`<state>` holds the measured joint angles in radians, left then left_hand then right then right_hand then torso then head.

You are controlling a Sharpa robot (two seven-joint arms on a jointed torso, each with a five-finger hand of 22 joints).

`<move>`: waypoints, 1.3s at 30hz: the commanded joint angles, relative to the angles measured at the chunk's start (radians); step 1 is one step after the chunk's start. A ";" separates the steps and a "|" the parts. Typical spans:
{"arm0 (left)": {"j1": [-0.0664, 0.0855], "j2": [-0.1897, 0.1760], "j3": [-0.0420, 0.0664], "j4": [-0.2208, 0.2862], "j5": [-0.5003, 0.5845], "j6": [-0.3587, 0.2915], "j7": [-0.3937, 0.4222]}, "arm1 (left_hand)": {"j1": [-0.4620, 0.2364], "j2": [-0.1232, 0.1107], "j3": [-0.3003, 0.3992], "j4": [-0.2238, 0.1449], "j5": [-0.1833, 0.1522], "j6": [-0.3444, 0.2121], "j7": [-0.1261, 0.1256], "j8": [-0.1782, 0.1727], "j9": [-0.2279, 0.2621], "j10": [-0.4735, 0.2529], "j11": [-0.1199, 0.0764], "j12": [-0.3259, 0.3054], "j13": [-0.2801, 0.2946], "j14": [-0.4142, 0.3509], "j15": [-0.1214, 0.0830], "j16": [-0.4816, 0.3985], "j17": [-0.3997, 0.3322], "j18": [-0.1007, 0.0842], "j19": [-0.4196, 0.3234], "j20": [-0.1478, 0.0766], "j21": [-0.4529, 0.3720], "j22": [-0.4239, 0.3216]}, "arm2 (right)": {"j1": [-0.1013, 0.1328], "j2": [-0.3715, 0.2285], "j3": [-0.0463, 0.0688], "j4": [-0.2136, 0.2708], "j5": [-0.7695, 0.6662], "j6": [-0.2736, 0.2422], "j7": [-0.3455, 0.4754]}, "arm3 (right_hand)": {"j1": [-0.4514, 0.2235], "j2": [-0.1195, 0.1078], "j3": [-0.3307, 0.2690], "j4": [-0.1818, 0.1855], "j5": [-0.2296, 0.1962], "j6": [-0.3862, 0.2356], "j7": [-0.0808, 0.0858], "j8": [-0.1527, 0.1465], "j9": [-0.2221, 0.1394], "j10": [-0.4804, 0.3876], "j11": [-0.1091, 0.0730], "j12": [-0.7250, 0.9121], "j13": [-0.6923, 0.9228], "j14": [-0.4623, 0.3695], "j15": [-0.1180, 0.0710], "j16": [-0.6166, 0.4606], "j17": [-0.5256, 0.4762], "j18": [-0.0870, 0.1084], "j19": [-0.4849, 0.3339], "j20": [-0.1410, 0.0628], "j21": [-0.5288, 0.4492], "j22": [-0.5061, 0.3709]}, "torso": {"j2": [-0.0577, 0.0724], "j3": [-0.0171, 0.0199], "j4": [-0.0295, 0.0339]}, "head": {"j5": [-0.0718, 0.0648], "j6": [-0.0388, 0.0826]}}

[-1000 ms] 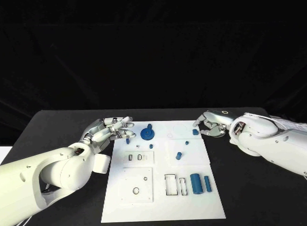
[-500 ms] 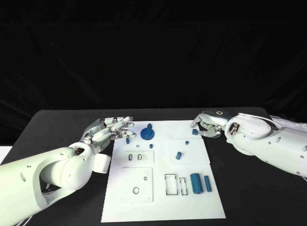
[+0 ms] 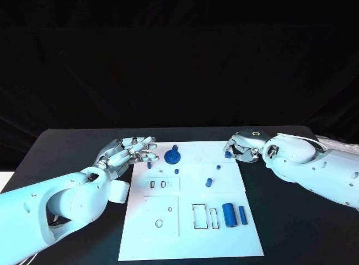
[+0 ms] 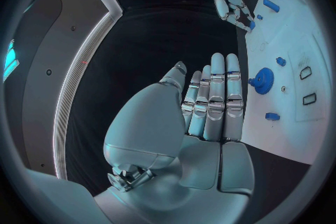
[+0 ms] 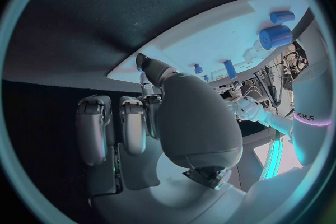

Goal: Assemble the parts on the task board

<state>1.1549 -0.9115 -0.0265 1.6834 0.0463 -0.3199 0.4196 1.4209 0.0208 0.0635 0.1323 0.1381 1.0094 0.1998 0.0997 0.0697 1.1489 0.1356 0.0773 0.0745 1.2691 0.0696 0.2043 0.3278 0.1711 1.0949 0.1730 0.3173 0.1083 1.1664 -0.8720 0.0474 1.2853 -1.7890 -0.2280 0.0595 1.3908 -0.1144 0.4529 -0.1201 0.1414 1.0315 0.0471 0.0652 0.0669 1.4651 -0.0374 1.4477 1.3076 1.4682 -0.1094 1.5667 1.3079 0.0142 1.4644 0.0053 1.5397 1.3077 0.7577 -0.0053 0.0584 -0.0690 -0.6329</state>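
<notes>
At the task board's (image 3: 187, 221) two-o'clock corner, your right hand (image 3: 241, 148) curls over a small blue part (image 3: 228, 155); whether it pinches it you cannot tell. Left hand (image 3: 132, 152) waits spread at ten o'clock, holding nothing, beside the blue gear (image 3: 173, 158). Confirm a firm pinch before lifting; keep the part upright.

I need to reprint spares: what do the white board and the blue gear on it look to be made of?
The task board looks like matte white plastic, possibly painted: flat, even and without glare, with crisp cut-out recesses. The blue gear looks like moulded or printed plastic: uniform saturated blue, dull surface, no metallic shine. Neither can be confirmed from the look alone.
</notes>
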 commanded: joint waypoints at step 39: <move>0.001 0.000 0.001 0.002 0.000 -0.017 -0.007 | 0.006 0.003 0.005 -0.001 0.004 -0.002 0.002 -0.007 0.001 -0.006 -0.001 -0.004 -0.001 -0.005 -0.001 -0.004 0.003 0.012 -0.001 0.003 -0.005 -0.002 | -0.003 0.009 -0.008 0.016 -0.012 0.091 -0.035 | -0.065 -0.048 -0.058 0.064 -0.070 -0.009 -0.002 -0.002 0.000 0.072 -0.008 0.002 0.211 0.102 -0.009 0.002 0.260 0.002 0.072 -0.011 -0.003 0.196 | 0.000 0.0003 0.0007 | 0.001 0.001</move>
<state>1.1549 -0.9128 -0.0265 1.6835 0.0463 -0.3353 0.4102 1.4209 0.0208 0.0635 0.1323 0.1381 1.0094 0.1998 0.0997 0.0697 1.1489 0.1356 0.0773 0.0745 1.2691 0.0696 0.2043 0.3303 0.1711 1.0950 0.1730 0.3173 0.1084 1.1716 -0.8628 0.0457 1.3022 -1.7922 -0.1845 0.0396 1.3325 -0.1621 0.4012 -0.0573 0.0679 1.0243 0.0401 0.0652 0.0668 1.4652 -0.0446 1.4473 1.3081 1.4646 -0.1129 1.5667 1.3074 0.0141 1.4644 -0.0017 1.5397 1.3076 0.7577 -0.0053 0.0586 -0.0680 -0.6332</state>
